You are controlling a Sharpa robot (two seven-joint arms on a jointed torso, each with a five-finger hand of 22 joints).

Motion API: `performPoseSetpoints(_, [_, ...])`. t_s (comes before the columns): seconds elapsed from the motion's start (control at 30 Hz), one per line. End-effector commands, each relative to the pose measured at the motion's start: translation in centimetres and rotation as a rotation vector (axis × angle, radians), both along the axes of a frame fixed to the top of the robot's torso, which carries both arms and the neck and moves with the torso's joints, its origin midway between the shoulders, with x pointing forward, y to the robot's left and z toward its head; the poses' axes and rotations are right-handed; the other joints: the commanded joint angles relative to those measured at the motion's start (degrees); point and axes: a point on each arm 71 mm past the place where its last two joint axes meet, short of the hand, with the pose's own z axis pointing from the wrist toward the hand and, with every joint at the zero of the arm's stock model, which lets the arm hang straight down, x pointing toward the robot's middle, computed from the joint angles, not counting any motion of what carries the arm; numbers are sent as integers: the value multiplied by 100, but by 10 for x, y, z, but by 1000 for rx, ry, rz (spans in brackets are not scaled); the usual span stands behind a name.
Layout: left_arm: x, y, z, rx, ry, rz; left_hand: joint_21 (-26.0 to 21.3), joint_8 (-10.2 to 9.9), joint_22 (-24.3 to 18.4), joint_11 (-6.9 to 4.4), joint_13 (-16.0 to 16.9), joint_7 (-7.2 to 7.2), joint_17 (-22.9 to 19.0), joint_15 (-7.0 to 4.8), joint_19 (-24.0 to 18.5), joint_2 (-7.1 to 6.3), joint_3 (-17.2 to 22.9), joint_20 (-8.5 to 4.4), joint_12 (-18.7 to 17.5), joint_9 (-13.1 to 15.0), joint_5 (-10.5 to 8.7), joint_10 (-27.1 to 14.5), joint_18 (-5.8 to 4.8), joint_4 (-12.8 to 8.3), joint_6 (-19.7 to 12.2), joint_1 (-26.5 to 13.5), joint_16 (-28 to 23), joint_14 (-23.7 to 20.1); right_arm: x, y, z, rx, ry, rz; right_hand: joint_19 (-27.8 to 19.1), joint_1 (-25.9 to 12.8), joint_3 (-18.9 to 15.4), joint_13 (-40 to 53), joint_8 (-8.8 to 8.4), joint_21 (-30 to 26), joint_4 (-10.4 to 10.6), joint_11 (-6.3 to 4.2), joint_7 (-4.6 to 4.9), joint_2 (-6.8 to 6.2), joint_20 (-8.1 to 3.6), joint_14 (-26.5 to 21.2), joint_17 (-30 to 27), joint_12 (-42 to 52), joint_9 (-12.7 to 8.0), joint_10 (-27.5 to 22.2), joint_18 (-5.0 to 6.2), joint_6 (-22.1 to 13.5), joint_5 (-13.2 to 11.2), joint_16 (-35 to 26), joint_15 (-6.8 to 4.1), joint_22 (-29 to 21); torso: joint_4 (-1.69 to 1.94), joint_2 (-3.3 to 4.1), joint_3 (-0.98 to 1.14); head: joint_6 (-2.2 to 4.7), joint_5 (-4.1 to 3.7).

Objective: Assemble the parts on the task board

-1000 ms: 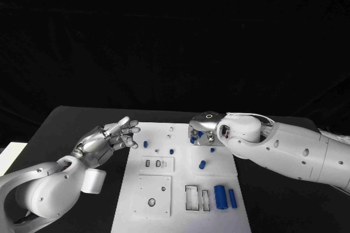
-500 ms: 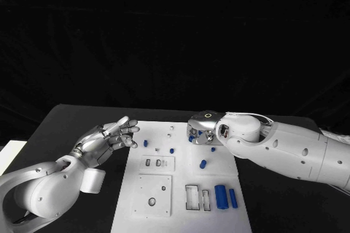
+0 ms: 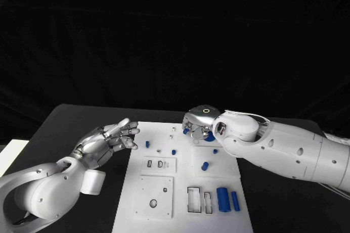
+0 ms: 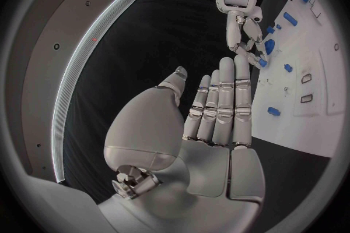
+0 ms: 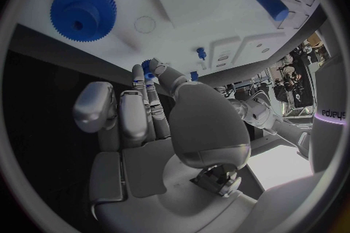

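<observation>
2 hands over surface: right hand (image 3: 198, 123) at task board (image 3: 182, 202) far edge, fingers pinching small blue part (image 5: 148, 69); left hand (image 3: 108, 139) beside board, fingers spread, empty. Step: pick-up. Next: carry part to its socket, align.

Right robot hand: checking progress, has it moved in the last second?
Yes. The right robot hand has shifted toward the far edge of the task board, away from the robot.

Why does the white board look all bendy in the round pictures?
The left wrist view and right wrist view are fisheye, so the task board's straight edges curve; in the head view the task board looks straight-edged and the background is dark.
</observation>
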Motion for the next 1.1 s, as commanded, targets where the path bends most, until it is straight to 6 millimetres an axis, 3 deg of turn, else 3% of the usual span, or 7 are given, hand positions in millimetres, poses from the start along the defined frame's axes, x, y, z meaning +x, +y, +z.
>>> performPoseSetpoints(0.03, [0, -1, 1, -6, -2, -7, -39, -40, -5, -2, -5, -8, -5, 7, 47, 26, -5, -11, -18, -8, -7, -38, 75, -30, -48, 16, -29, 43, 4, 3, 6, 34, -59, -26, 5, -61, 191, -7, 13, 38, 221, 6, -59, -50, -20, 170, 12, -21, 157, 10, -56, 72, -30, 32, -24, 13, 16, 24, -18, 19, -5])
performPoseSetpoints(0.3, [0, -2, 4, -6, -6, -9, -48, -41, -13, -1, -10, -7, -11, 8, 50, 26, -3, -11, -19, -8, -7, -42, 75, -38, -51, 22, -37, 42, 11, 15, 6, 38, -66, -26, -2, -68, 201, -8, 10, 33, 242, 7, -59, -80, -19, 167, 0, -23, 164, 7, -54, 72, -51, 27, -24, 0, 47, 48, -36, 20, -21])
performPoseSetpoints(0.57, [0, -2, 6, -5, -10, -11, -48, -41, -13, -1, -10, -7, -11, 8, 50, 26, -3, -11, -19, -8, -7, -42, 75, -38, -51, 22, -37, 42, 14, 22, 4, 38, -64, -18, 0, -70, 209, -10, 5, 42, 253, 9, -56, -108, -18, 167, 13, -25, 168, 0, -56, 68, -63, 35, -23, 15, 101, 84, -66, 13, -51])
performPoseSetpoints(1.1, [1, -2, 8, -5, -12, -13, -48, -41, -13, -1, -10, -7, -11, 8, 50, 26, -3, -11, -19, -8, -7, -42, 75, -38, -51, 22, -37, 42, 14, 29, 2, 26, -50, -12, 3, -76, 215, -10, 1, 57, 271, 11, -53, -140, -17, 168, 29, -24, 173, -3, -60, 67, -82, 46, -20, 40, 109, 106, -84, 35, -49])
